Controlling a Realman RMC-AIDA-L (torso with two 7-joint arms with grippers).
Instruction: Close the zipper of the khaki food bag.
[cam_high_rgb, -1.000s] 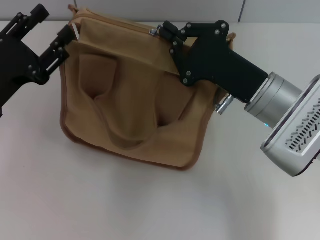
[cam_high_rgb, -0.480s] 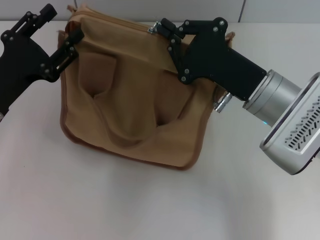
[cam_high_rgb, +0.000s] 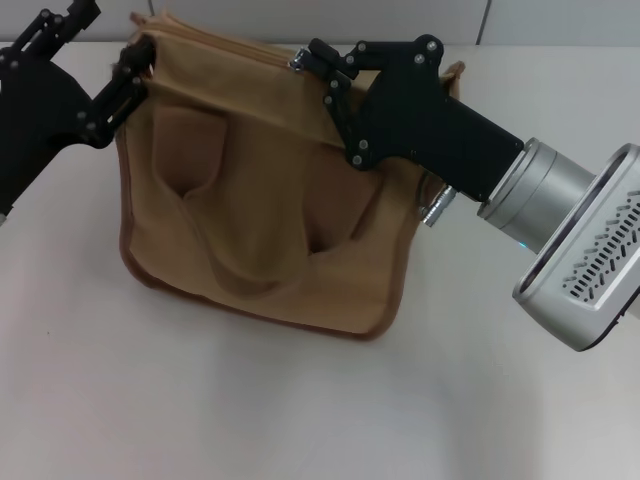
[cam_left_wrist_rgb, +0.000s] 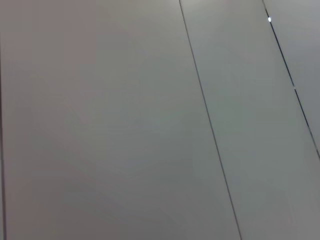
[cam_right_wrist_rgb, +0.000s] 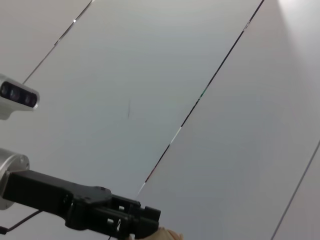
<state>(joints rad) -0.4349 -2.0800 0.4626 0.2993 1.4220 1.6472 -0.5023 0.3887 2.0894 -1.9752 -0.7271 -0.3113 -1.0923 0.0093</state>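
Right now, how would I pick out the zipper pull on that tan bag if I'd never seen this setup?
Find the khaki food bag on the white table. Follow its far top edge to the tip of the right gripper. The pull tab is the small silver metal piece there, the only shiny spot on the tan zipper line.

Quick count: one khaki food bag on the white table, with one zipper along its top edge. I can only make out one silver pull tab, though it's mostly tucked under a finger so not 100% sure. Two grippers total: left gripper and right gripper. One fabric handle visible on the bag's face.
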